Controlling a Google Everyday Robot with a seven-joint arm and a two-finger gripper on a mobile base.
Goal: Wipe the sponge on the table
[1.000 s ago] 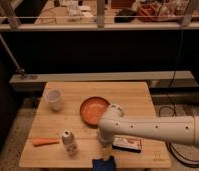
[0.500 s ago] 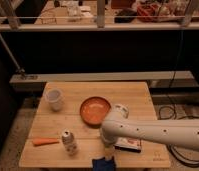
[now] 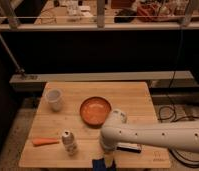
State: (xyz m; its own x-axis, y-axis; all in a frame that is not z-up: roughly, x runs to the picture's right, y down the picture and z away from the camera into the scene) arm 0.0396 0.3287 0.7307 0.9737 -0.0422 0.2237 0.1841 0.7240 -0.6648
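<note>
Now | end effector (image 3: 109,160) apparently spread, at sponge (image 3: 99,165), table (image 3: 138,95) front edge | box (image 3: 129,147) label unreadable

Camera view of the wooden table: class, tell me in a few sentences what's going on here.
A robot's arm reaches in from the right and bends down at the near edge of the table. Its gripper hangs open over the dark blue sponge lying there; no grip shows yet. A cup, an orange bowl, a can, a carrot and a flat dark box stand elsewhere on it.
</note>
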